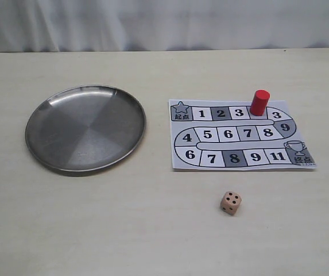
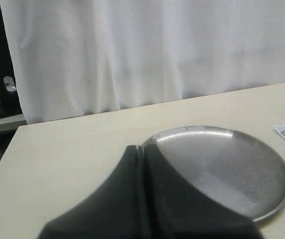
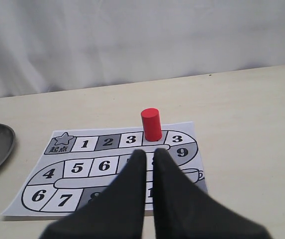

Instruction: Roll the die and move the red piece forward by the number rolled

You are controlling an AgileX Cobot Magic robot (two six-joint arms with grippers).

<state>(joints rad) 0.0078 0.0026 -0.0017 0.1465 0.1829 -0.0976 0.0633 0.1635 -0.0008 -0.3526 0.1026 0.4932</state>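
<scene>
Small tan wooden die (image 1: 230,202) rests on the pale desk (image 1: 153,230), near the printed paper board (image 1: 242,135). Red cylinder piece (image 1: 259,103) stands upright on the board's top row. Left gripper (image 2: 141,152) fingers together; right gripper (image 3: 148,155) fingers nearly together, holding nothing.

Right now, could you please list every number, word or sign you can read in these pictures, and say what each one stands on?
"起点" with a star: start square of the paper game board.
"1 2 3", then "3 9": board's top row; the red piece hides the square between.
"4 5 6 7 8": middle row.
"6 7 8 9 11": bottom row.
Trophy square: "终点" (finish).
Four pips: top of the die.
</scene>
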